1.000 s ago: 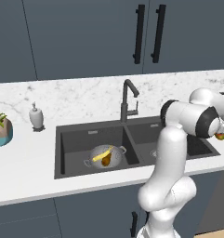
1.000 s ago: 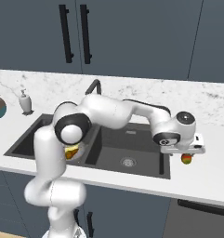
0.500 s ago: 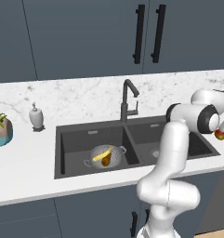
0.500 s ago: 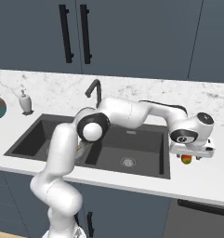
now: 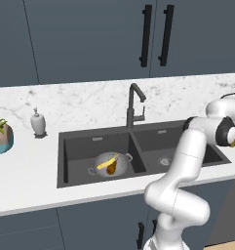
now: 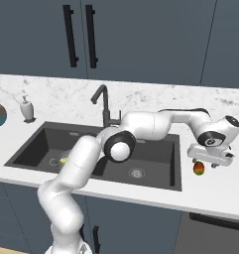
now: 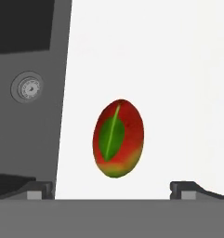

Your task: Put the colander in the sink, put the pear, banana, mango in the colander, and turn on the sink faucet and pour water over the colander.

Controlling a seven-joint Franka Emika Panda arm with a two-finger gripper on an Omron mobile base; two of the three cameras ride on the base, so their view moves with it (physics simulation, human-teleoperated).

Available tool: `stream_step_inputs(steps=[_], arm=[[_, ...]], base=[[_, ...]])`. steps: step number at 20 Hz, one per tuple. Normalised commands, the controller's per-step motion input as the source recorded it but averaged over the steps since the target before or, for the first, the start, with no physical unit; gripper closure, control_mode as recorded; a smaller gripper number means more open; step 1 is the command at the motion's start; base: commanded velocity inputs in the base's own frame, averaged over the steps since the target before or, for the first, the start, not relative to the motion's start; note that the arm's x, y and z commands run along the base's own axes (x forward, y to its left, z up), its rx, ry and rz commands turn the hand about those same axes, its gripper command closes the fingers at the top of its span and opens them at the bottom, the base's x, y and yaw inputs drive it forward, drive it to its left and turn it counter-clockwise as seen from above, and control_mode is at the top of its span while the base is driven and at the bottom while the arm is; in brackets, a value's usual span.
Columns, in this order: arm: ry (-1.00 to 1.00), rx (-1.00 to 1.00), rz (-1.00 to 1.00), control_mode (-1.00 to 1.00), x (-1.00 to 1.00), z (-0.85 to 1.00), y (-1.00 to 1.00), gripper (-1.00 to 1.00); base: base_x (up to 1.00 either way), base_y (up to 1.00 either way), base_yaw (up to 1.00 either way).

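The mango (image 7: 118, 138), red with a green patch, lies on the white counter right of the sink (image 6: 155, 181). My gripper (image 6: 210, 161) hangs just above the mango (image 6: 199, 168), open. In the hand view the fruit lies between and beyond the two dark fingertips (image 7: 39, 188), untouched. The silvery colander (image 5: 110, 165) sits in the left basin with the yellow banana (image 5: 107, 162) and the brownish pear (image 5: 112, 170) inside it. The dark faucet (image 5: 133, 105) stands behind the divider between the basins; no water shows.
A white soap dispenser (image 5: 37, 122) and a teal plant pot (image 5: 1, 137) stand on the counter left of the sink. The right basin's steel drain (image 7: 29, 87) shows beside the mango. Dark cabinets rise behind the marble counter.
The arm has swung to the right, carrying the open gripper over the mango. The mango, colander and other fruits have stayed put.
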Motion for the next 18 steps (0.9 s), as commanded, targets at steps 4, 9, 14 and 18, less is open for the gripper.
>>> stream_step_inputs(steps=[4,9,14,18], arm=[[0.03,0.0,0.0,-1.0,0.32,-0.22,0.0,-1.0],[0.03,0.0,0.0,-1.0,0.27,-0.23,0.04,-1.0],[0.02,-0.01,0.0,-1.0,0.02,-0.2,0.05,-1.0],[0.02,-0.03,0.0,-1.0,0.0,-0.17,0.04,-1.0]], base=[[0.0,0.0,0.0],[0.0,0.0,0.0],[0.0,0.0,0.0],[0.0,0.0,0.0]])
